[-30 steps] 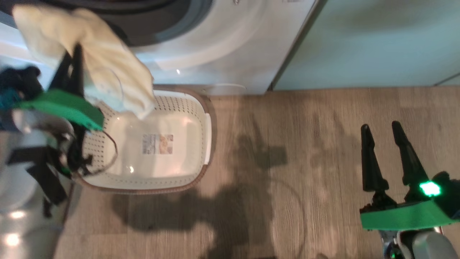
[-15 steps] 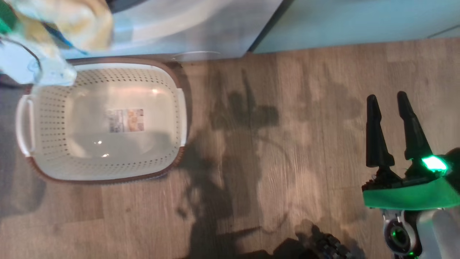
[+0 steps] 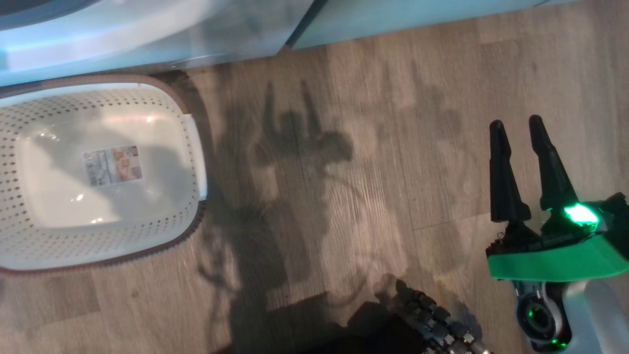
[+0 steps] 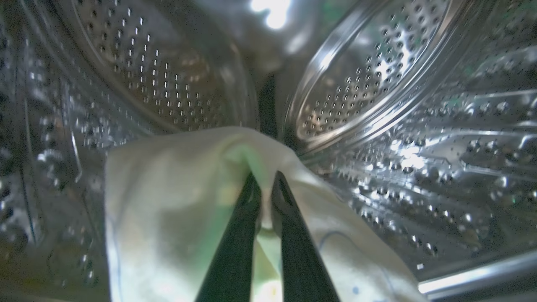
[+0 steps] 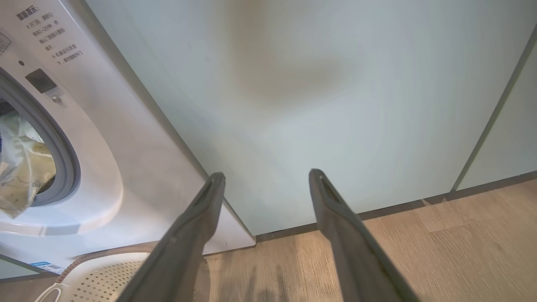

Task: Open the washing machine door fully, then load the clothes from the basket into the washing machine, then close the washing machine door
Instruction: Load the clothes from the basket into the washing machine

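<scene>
Inside the washing machine (image 5: 126,167), the perforated steel drum (image 4: 377,63) surrounds the left gripper (image 4: 264,176) on every side. The basket (image 3: 194,147) on the floor (image 3: 368,172) in front looks empty, with the label on its bottom bare. The pale yellow clothes (image 4: 168,201) drape back over the fingers (image 4: 239,235), which are pressed together on a fold at their tips, with the drum wall just beyond. A release here would likely land them inside. The right gripper (image 3: 516,122) hangs spread and empty, well apart, by the green cabinet (image 5: 335,84).
</scene>
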Controlling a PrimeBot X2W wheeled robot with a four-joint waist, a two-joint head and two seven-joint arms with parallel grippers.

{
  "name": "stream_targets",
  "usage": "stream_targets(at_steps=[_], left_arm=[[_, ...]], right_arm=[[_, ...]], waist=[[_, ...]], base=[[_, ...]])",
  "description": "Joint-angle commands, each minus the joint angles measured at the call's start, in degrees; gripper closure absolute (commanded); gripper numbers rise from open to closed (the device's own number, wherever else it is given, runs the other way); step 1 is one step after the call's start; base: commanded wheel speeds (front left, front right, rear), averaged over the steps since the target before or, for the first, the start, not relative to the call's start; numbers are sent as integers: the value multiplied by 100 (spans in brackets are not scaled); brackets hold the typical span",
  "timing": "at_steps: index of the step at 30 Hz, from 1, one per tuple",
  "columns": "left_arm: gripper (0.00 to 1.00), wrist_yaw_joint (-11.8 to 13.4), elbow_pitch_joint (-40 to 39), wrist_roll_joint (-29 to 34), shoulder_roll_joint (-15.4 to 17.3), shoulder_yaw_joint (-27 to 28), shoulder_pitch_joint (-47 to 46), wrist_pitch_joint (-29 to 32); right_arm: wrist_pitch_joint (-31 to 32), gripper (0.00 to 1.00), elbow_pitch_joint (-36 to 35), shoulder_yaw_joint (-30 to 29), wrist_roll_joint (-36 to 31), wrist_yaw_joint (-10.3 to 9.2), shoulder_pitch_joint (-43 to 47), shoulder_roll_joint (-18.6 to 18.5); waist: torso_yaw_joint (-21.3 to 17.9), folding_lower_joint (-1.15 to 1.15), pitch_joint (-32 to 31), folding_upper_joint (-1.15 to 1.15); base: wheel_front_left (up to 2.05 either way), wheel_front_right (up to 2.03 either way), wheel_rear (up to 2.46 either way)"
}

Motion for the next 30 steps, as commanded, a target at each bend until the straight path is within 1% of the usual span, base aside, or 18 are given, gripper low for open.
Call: stream_targets(at_steps=[1, 4, 8, 12, 13, 16, 21, 24, 26, 27, 28, 30], left_arm=[[100, -34, -129, 79, 375, 79, -246, -183], [100, -40, -2, 271, 428, -3, -491, -658], [100, 25, 171, 562, 497, -116, -768, -1314], [100, 124, 196, 1001, 638, -293, -996, -2277], [100, 208, 245, 1125, 641, -323, -1075, -2645], [100, 145, 602, 1088, 582, -389, -1038, -2673], [100, -63, 1204, 757, 388, -477, -944, -2069], [100, -105, 1428, 578, 296, -477, -976, -1699], [100, -83, 1469, 552, 283, -481, -1014, -1638], [57, -77, 1511, 517, 262, -472, -1021, -1587], [0, -78, 1551, 505, 251, -485, -1029, -1525], [0, -68, 1601, 483, 231, -497, -1051, -1478]], right_arm=[[-37, 0, -182, 98, 32, -16, 36, -75], [-37, 0, -191, 114, 54, -16, 49, -75], [-37, 0, -210, 129, 71, -16, 49, -75], [-37, 0, -234, 147, 83, -16, 32, -75], [-37, 0, -242, 158, 90, -16, 23, -75], [-37, 0, -238, 170, 93, -16, 26, -75], [-37, 0, -215, 210, 104, -16, 30, -75], [-37, 0, -201, 227, 92, -16, 19, -75], [-37, 0, -188, 233, 88, -16, 2, -75], [-37, 0, -178, 234, 86, -16, -4, -75], [-37, 0, -173, 231, 86, -16, -8, -75], [-37, 0, -165, 220, 90, -16, -14, -75]], waist=[[-91, 0, 50, 0], [-146, 0, 68, 0], [-189, 0, 104, 0], [-218, 0, 168, 0], [-225, 0, 202, 0], [-208, 0, 218, 0], [-176, 0, 225, 0], [-165, 0, 229, 0], [-166, 0, 236, 0], [-166, 0, 233, 0], [-166, 0, 231, 0], [-162, 0, 227, 0]], base=[[0, 0, 0], [0, 0, 0], [0, 0, 0], [0, 0, 0], [0, 0, 0], [0, 0, 0], [0, 0, 0], [0, 0, 0], [0, 0, 0], [0, 0, 0], [0, 0, 0], [0, 0, 0]])
